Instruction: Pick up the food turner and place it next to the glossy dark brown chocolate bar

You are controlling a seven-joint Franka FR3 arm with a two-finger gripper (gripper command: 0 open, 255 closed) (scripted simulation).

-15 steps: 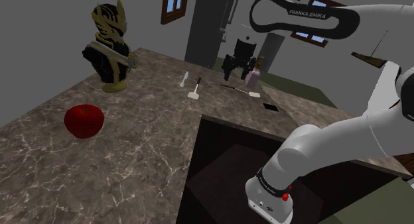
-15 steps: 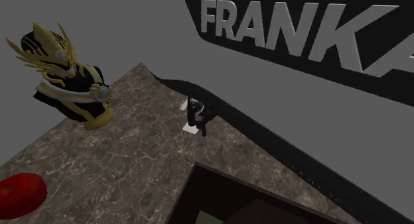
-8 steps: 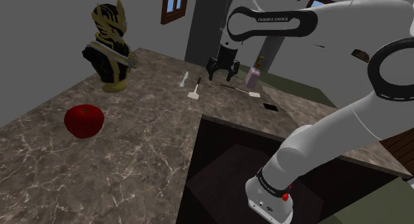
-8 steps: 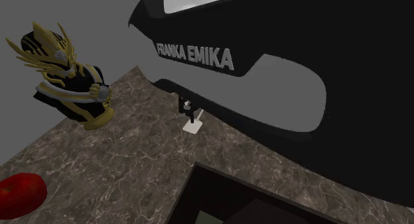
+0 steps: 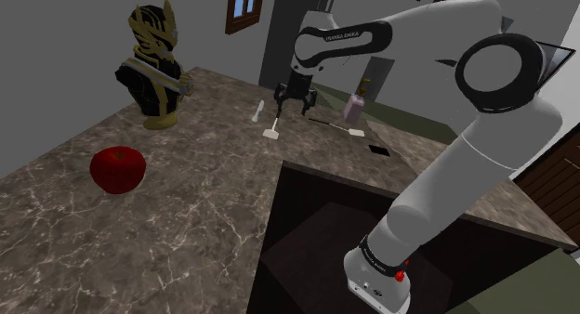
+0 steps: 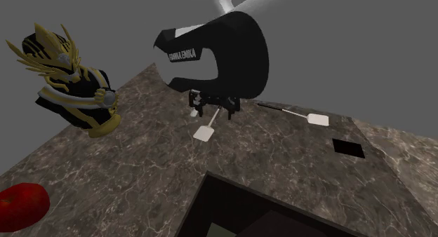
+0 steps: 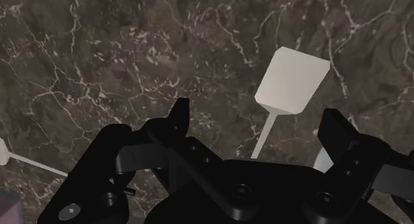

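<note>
Dark veined stone counter fills part of the shoulder view. At its far edge, upper middle of the frame, lies the white turner, blade toward the camera, thin handle running up toward the gripper; the bar, a flat dark square, lies right of middle, well apart from it.

Risks, as judged: the handle is thin and flat on hard stone, so fingers closing a little high would meet over it and lift nothing, while closing too low would scrape the stone; a grip far out on the handle would leave the blade to droop or swing; a second turner with a dark handle lies between the white one and the bar, near a pink bottle, and a low carry could knock either.

In the wrist view the jaws stand wide apart, holding nothing; the turner shows its blade beyond the fingertips, upper right of the frame; its handle passes down between the two fingers, touching neither; the gripper hangs over the handle, not the blade.
</note>
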